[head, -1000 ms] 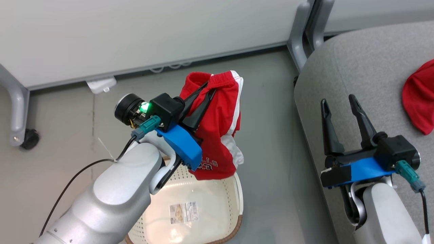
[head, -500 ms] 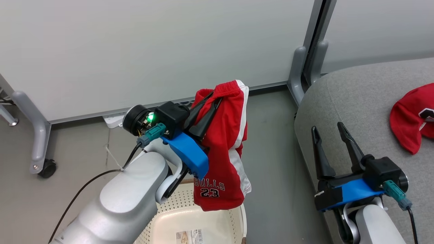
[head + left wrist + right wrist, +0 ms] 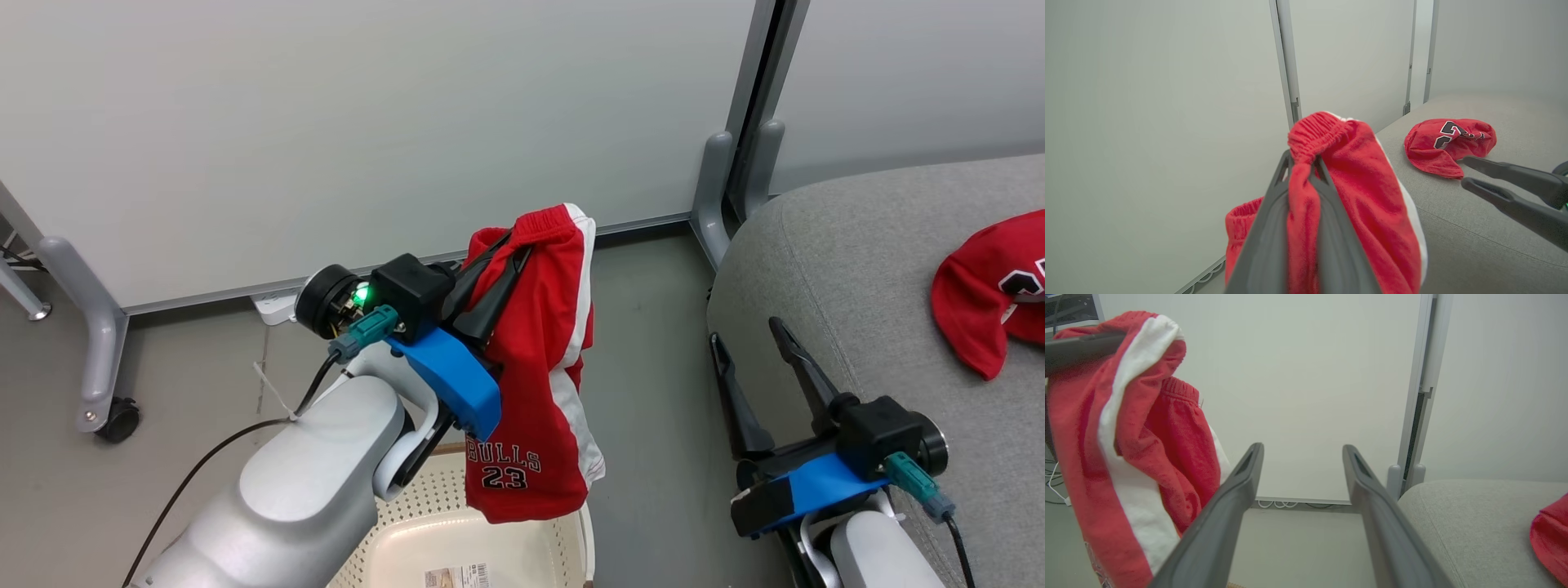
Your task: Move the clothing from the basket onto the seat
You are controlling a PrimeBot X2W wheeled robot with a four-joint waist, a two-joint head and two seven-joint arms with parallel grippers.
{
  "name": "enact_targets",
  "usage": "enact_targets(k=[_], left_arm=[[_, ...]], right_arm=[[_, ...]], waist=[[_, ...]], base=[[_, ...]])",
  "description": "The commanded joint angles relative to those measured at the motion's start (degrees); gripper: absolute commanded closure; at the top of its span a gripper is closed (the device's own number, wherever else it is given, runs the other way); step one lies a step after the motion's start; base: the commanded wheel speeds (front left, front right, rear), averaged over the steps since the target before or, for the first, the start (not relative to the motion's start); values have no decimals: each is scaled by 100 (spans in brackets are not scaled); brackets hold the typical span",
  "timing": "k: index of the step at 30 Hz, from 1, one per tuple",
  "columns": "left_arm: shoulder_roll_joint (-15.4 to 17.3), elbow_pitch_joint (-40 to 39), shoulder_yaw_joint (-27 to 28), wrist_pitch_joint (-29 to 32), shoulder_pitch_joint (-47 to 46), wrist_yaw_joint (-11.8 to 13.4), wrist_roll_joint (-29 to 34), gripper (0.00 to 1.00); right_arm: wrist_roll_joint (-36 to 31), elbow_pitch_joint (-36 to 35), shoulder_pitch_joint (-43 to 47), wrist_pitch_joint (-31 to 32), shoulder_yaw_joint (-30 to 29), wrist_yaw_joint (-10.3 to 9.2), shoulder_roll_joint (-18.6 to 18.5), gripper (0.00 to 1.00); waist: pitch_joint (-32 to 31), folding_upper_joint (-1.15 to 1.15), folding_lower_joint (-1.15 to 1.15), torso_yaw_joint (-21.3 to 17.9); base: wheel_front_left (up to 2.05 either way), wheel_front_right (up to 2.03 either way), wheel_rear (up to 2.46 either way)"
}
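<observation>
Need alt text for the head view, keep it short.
The left gripper holds red BULLS 23 shorts by the waistband above the white basket. The open right gripper hovers by the grey seat, where another red garment lies.

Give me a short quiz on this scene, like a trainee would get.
1. True or false: the left gripper is shut on the red Bulls shorts.
2. Where does the second red garment lie? A in the basket, B on the grey seat, C on the floor.
3. Fill in: the right gripper is ___ and holds nothing.
Key: 1 true; 2 B; 3 open.
</observation>
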Motion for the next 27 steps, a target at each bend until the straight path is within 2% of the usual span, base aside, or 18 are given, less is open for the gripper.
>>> enact_targets(k=[1,14,23,27], left_arm=[[35,-23,0,-8,26,27,-12,100],[1,-20,-58,-19,-55,26,-31,100],[-39,-8,-95,-43,-136,3,-5,100],[-73,-1,-112,-44,-183,-11,10,100]], right_arm=[[55,-21,22,0,78,-5,-36,0],[228,76,-212,0,1461,-5,-242,0],[371,372,-824,0,2195,-5,-140,0],[403,586,-1121,1,2317,-5,-69,0]], waist=[[11,0,0,3],[85,0,0,77],[216,0,0,163],[283,0,0,209]], base=[[0,0,0],[0,0,0],[0,0,0],[0,0,0]])
